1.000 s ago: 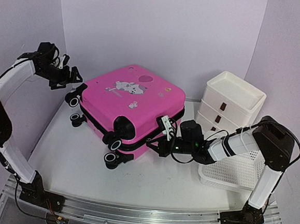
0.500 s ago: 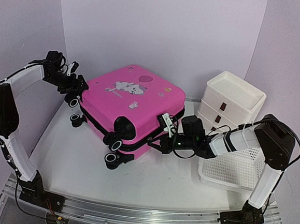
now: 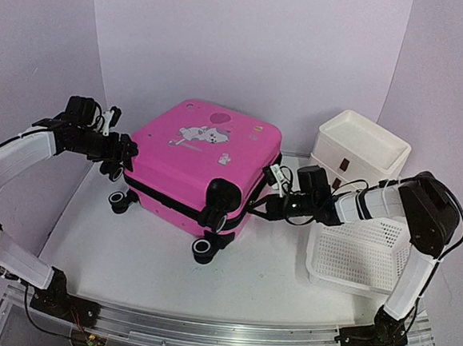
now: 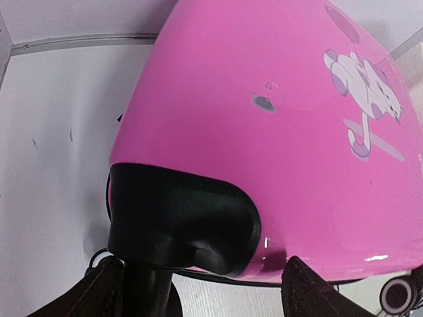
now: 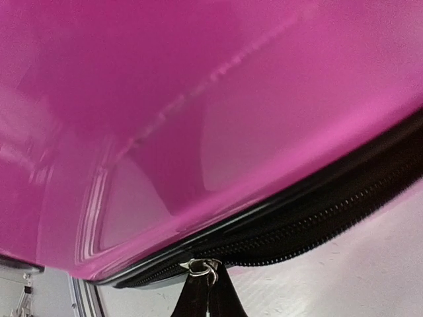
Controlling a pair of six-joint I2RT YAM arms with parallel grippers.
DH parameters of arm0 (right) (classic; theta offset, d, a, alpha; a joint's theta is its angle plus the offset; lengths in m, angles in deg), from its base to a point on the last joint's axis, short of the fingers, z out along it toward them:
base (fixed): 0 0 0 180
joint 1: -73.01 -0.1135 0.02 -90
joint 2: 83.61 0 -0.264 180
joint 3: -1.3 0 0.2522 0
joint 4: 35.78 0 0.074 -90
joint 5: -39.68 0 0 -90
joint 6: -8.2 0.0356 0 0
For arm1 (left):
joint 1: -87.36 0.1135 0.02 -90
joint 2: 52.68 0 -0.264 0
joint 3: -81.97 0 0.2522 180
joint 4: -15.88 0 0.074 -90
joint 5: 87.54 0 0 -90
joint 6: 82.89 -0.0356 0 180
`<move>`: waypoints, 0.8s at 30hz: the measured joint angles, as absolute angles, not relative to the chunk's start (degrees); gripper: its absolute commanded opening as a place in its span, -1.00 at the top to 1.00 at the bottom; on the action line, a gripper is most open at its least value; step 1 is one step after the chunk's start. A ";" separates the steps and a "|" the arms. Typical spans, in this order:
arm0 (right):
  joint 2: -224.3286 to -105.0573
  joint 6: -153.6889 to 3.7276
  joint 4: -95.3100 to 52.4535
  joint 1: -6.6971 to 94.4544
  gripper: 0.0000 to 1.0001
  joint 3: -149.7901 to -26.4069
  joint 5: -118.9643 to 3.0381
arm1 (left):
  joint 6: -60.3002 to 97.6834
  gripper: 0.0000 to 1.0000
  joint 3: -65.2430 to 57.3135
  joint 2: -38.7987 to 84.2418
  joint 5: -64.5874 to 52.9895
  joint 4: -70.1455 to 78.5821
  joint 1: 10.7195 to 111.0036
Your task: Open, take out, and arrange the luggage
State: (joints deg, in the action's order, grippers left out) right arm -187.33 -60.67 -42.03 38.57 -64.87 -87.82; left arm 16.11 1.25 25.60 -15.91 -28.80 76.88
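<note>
The luggage (image 3: 204, 159) lies flat on the table (image 3: 129, 253), cartoon print up, just to the left of the drawer stack (image 3: 358, 147) and not touching it. It has swung round in the last second; the end facing the drawer stack now sits closer to it, and the near wheeled corner has slid the same way.

The left gripper (image 3: 125, 153), which hung clear in the air a second ago, has come in to the luggage corner farthest from the drawer stack. In the left wrist view its fingers (image 4: 99, 290) stand wide, one either side of the black wheel housing (image 4: 178, 221); whether the pads touch it I cannot tell.

The right gripper (image 3: 274, 194) sits in the gap between the luggage and the drawer stack; it has travelled back and toward the drawer stack. Its jaws are pinched tight on the zip pull (image 5: 203, 267), right at the black zip band (image 5: 317, 218) under the pink shell.

The mesh basket (image 3: 353, 259) sits in front of the drawer stack, unmoved, with the right arm reaching across above it.
</note>
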 measured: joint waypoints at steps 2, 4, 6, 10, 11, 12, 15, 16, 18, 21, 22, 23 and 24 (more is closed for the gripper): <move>-187.75 -60.56 -40.11 41.19 1.00 -66.16 -88.50 | 17.92 -0.71 4.07 21.99 -13.72 -29.26 74.21; -188.30 -60.71 -38.84 43.31 1.00 -67.58 -87.66 | 20.37 -0.74 6.99 17.22 -13.20 -30.62 71.31; -189.08 -61.00 -38.16 44.65 1.00 -69.15 -86.05 | 22.60 -0.73 8.41 13.12 -13.74 -33.61 68.92; -190.55 -61.63 -37.66 45.17 1.00 -71.53 -85.41 | 28.17 -0.78 8.55 6.25 -18.16 -38.90 61.91; -190.61 -61.76 -37.49 45.04 1.00 -71.71 -85.70 | 28.87 -0.80 8.48 5.71 -18.62 -39.53 59.70; -190.70 -61.87 -37.31 44.86 1.00 -71.80 -86.11 | 29.79 -0.82 8.11 5.53 -18.47 -40.58 56.64; -191.22 -62.07 -37.16 44.71 1.00 -72.14 -87.42 | 32.19 -0.83 5.75 6.67 -14.92 -43.34 48.12; -191.31 -62.09 -37.05 44.73 1.00 -72.32 -87.71 | 32.74 -0.84 4.46 7.56 -13.29 -43.97 45.30; -191.36 -62.20 -36.70 44.76 1.00 -72.52 -87.84 | 33.74 -0.86 0.94 10.73 -11.03 -44.19 39.70; -191.36 -62.24 -36.15 44.76 1.00 -72.78 -87.86 | 35.73 -0.94 -2.32 17.40 -12.15 -38.07 33.63; -191.36 -62.24 -36.00 44.76 1.00 -72.84 -87.88 | 36.37 -0.97 -2.25 19.19 -13.26 -35.75 31.90; -191.36 -62.24 -35.96 44.76 1.00 -72.84 -87.86 | 37.79 -0.99 -2.08 21.73 -14.92 -32.61 30.96; -191.36 -62.24 -35.96 44.76 1.00 -72.84 -87.88 | 38.97 -0.99 -1.68 24.18 -16.28 -29.48 30.50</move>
State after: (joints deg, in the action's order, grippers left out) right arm -191.36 -62.24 -35.96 44.76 -72.84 -87.88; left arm 38.97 -1.68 24.18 -16.28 -29.48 30.50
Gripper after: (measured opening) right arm 0.014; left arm 0.978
